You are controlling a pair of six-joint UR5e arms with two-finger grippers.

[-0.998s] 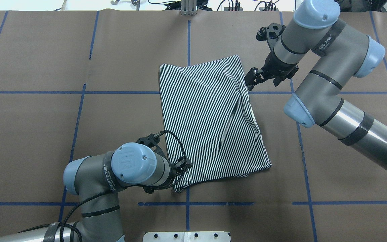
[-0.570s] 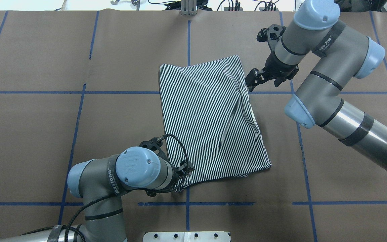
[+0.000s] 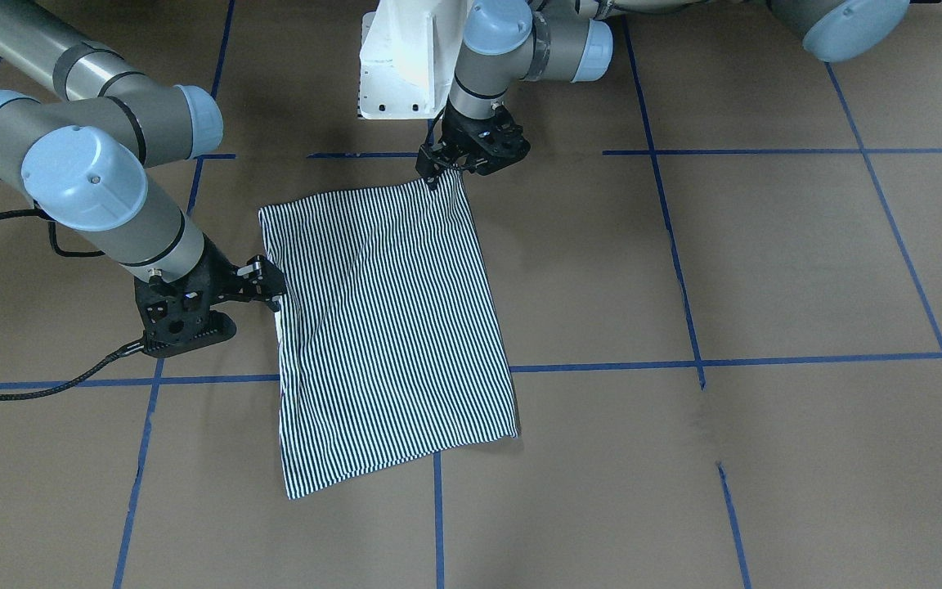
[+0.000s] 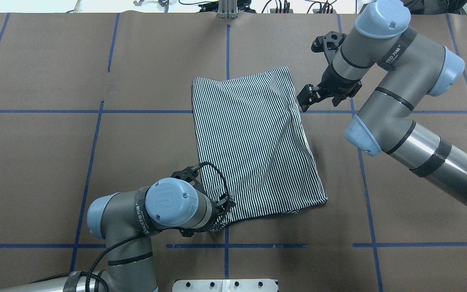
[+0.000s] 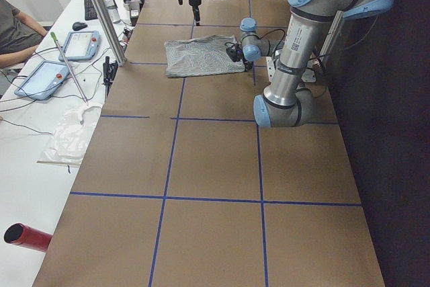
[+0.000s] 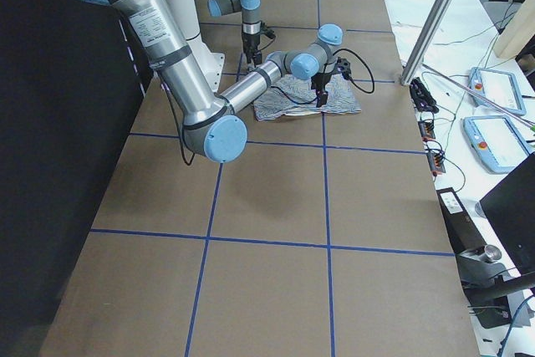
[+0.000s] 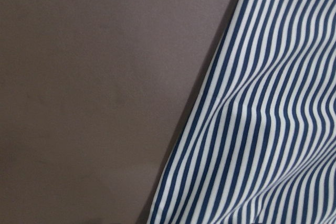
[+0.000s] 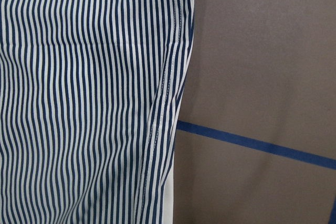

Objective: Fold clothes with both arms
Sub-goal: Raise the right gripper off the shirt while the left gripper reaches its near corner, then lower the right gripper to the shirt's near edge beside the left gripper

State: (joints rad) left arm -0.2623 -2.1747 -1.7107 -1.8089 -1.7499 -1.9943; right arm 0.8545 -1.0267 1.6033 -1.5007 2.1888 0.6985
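The striped clothes (image 4: pixel 253 138) lie folded into a flat rectangle mid-table, also seen in the front view (image 3: pixel 389 327) and filling part of both wrist views (image 7: pixel 262 129) (image 8: pixel 89 103). My left gripper (image 4: pixel 226 202) (image 3: pixel 434 170) hovers at the shirt's near-left corner, jaws apart; the corner lies flat under it, unpinched. My right gripper (image 4: pixel 304 99) (image 3: pixel 271 282) stands open just off the shirt's right edge, near the far end, holding nothing. Collar, placket and logo are hidden inside the fold.
Blue tape lines (image 4: pixel 227 48) grid the brown table. The white pedestal base (image 3: pixel 401 74) stands at the robot's edge. Tablets (image 5: pixel 70 45) and cables lie on a side bench, beside a seated person (image 5: pixel 13 31) and a metal post (image 5: pixel 101 11).
The right gripper has stayed just off the shirt's edge. The left arm's wrist and elbow have shifted right and a little nearer the robot. The shirt has not moved.
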